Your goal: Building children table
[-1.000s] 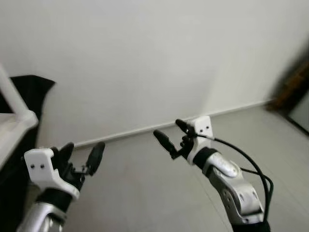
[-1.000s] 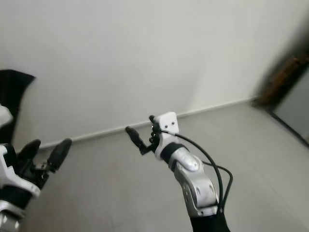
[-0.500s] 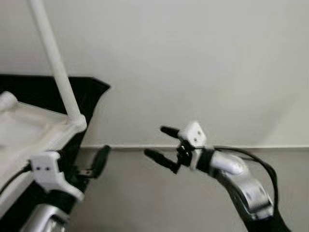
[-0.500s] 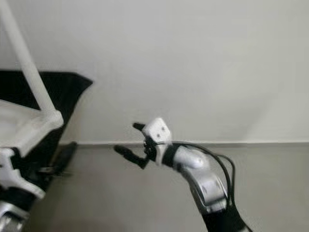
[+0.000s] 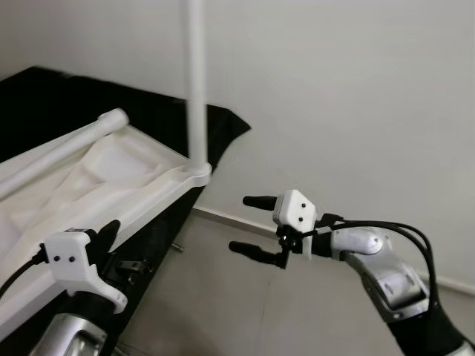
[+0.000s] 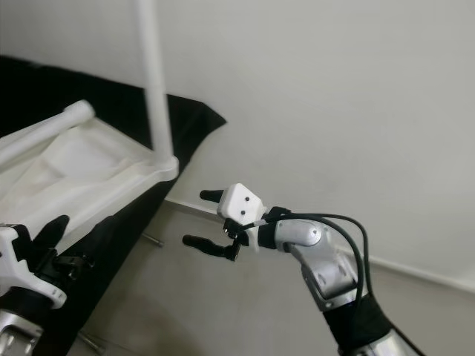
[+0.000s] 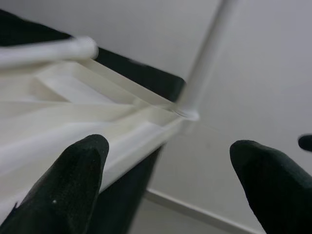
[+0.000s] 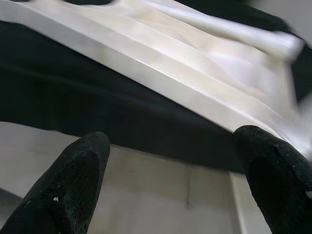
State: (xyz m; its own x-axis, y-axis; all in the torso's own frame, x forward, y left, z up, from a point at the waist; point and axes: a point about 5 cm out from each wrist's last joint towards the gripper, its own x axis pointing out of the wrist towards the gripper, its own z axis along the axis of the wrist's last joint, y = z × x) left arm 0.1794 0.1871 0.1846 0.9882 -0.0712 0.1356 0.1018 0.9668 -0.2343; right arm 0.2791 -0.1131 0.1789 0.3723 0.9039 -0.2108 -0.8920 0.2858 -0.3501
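Pale wall and grey floor frame the upturned white plastic children's table top (image 5: 111, 178), lying on a black cloth (image 5: 223, 122) at our left, one white tubular leg (image 5: 196, 74) standing from its near corner, another leg (image 5: 67, 144) lying across it. Our left gripper (image 7: 165, 190), fingers wide apart and empty, hovers just beside the top's edge. Our right gripper (image 5: 256, 224), likewise spread and empty, hangs over the floor nearby. A careless reach could knock the standing leg askew.
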